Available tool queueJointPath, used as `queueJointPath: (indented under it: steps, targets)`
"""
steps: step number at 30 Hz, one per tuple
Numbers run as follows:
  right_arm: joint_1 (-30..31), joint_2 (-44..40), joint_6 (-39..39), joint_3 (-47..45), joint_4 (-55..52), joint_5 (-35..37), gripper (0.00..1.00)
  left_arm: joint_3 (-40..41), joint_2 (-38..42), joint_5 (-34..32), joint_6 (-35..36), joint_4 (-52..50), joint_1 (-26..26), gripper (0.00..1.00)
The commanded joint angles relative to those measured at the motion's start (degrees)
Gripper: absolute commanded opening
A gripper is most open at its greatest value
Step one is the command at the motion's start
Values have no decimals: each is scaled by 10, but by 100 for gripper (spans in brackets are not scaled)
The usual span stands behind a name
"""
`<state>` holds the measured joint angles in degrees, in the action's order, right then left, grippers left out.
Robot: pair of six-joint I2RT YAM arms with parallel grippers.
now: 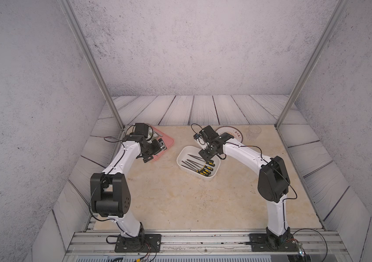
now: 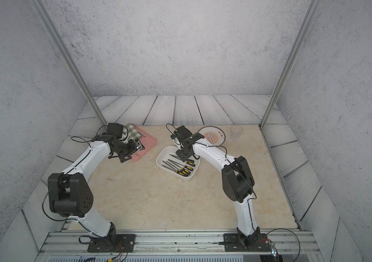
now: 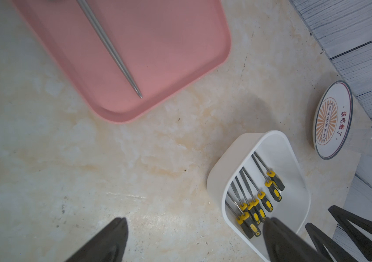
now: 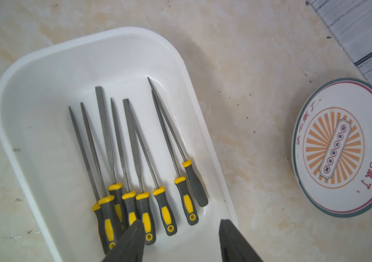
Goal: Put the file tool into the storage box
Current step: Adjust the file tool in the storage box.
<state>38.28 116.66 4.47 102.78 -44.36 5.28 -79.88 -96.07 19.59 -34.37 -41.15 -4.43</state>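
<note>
Files (image 1: pixel 205 169) all lie inside the storage box (image 1: pixel 186 154), near the centre of the table (image 1: pixel 176 204) in both top views, handles toward lower right. Right hand (image 1: pixel 211 157) hangs over the box's handle end. Left hand (image 1: pixel 148 158) sits at the near edge of the pink tray (image 1: pixel 168 141), left of centre, well apart from the box. Orange-patterned plate (image 2: pixel 213 136) and clear cup (image 2: pixel 236 132) are upper right, past the box. Checked cloth (image 2: pixel 132 133) is on the tray's far end.

Left wrist view: left hand fingers (image 3: pixel 112 240) spread wide at frame bottom, bare table between them, gripping nothing. Thin pointed metal rod (image 3: pixel 110 47) lies on the tray, upper left. Box at lower right with the files in it, plate just beyond.

Right wrist view: eight files on the box floor, yellow-and-grey handles bunched toward frame bottom, tips pointing up the frame. The two at the right lie close together. Right hand fingers (image 4: pixel 132 240) stand apart above the handle ends, box floor showing between them, holding nothing. Plate at right edge, apart from the box.
</note>
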Motion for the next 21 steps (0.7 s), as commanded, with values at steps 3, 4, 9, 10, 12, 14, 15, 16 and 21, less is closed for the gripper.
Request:
queueJointPath:
  steps: [3, 4, 9, 10, 12, 14, 15, 16, 21]
  targets:
    - [0, 25, -45, -12, -5, -49, 52, 4, -1, 3, -3, 10, -5, 98]
    - [0, 31, -45, -18, -1, -55, 52, 5, -1, 2, -2, 9, -4, 98]
    - [1, 59, -44, -24, 11, -50, 50, 5, 1, 3, 0, 1, -4, 98]
    - [1, 64, -42, -25, 16, -47, 50, 7, 3, 3, 0, 1, -4, 98]
    - [0, 74, -35, -23, 21, -45, 50, 11, 5, 3, 0, 1, -4, 98]
    - [0, 88, -28, -15, 17, -43, 50, 12, 6, 3, 0, 0, -4, 98]
    - [0, 94, -25, -13, 16, -39, 50, 12, 6, 3, 0, 0, -4, 98]
    - [0, 98, -23, -12, 17, -34, 50, 12, 5, 3, 2, -1, -4, 98]
    - [1, 105, -23, -21, 41, 23, 50, 12, 4, 2, 7, -8, -5, 98]
